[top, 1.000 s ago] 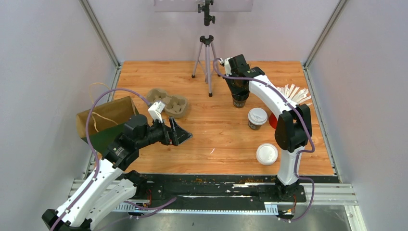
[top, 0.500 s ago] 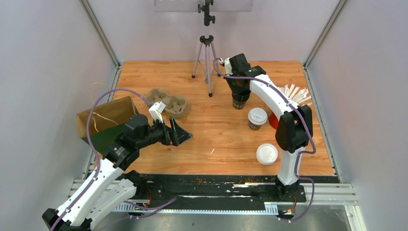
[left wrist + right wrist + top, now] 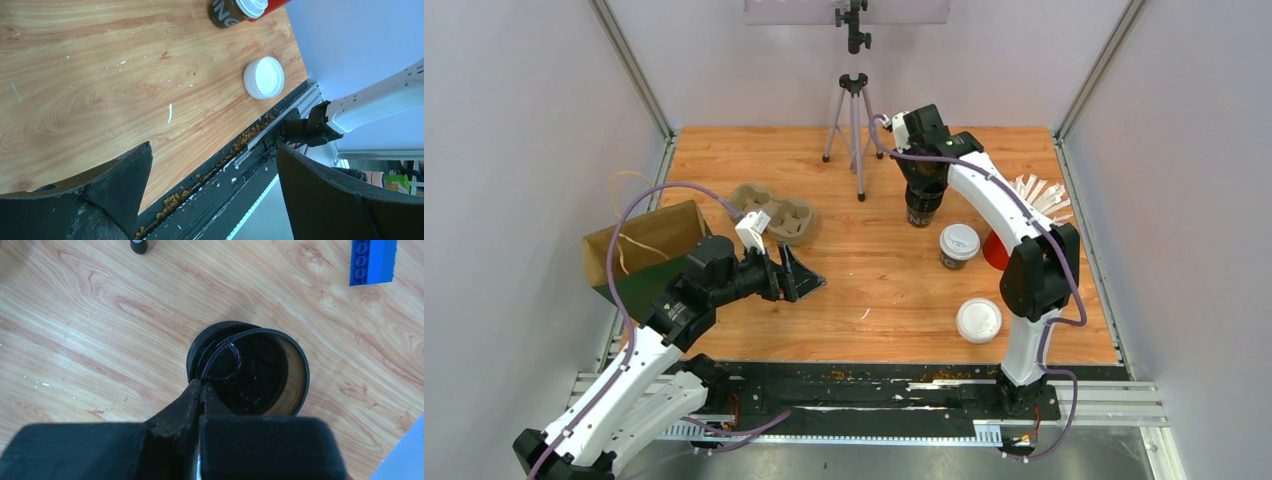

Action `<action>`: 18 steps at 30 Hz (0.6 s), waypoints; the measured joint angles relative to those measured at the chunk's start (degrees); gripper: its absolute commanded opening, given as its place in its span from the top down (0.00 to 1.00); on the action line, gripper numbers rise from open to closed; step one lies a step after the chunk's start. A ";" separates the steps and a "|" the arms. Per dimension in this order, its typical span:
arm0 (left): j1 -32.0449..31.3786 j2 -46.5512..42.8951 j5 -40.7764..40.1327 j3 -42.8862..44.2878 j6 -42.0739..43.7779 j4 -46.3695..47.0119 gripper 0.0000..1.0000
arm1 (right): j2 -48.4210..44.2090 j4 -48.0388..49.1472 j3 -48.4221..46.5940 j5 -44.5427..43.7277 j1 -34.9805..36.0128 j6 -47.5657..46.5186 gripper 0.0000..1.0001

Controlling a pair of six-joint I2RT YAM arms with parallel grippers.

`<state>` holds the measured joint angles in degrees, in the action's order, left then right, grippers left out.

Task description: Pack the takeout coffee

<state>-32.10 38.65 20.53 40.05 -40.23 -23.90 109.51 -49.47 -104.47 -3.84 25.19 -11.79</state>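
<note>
One takeout coffee [image 3: 959, 245], a dark cup with a white lid, stands on the wooden table right of centre; it also shows at the top of the left wrist view [image 3: 235, 9]. My right gripper [image 3: 921, 188] is at the back, over the black stack of lidless cups [image 3: 921, 212]. In the right wrist view its jaws [image 3: 201, 385] are shut on the rim of the top lidless cup [image 3: 280, 390], which sits tilted above the stack. My left gripper [image 3: 801, 275] hovers open and empty over the table's left middle [image 3: 214, 150].
A stack of white lids [image 3: 978, 320] lies near the front right [image 3: 263, 77]. A cardboard cup carrier [image 3: 774, 213] and a brown paper bag [image 3: 644, 245] are at the left. A tripod [image 3: 854, 130] stands at the back, white stirrers [image 3: 1039, 195] and a red object [image 3: 994, 250] at the right.
My right gripper has risen slightly with the lidless cup's rim still pinched. The left arm has barely moved.
</note>
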 measured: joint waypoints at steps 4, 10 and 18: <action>0.00 0.87 -0.04 0.02 0.20 0.11 0.00 | -1.79 -0.66 -0.55 -0.26 0.00 -0.57 1.00; 0.00 4.42 -0.09 4.44 3.54 -3.61 0.00 | -4.98 -1.53 -3.04 -0.74 0.31 -1.42 1.00; 0.00 10.43 -2.75 21.73 13.03 -12.92 0.00 | -9.75 -4.87 -6.93 -2.19 4.31 -0.98 1.00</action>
<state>-32.10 49.08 17.78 61.78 -27.20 -36.82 99.77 -54.35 -111.39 -6.02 29.50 -12.78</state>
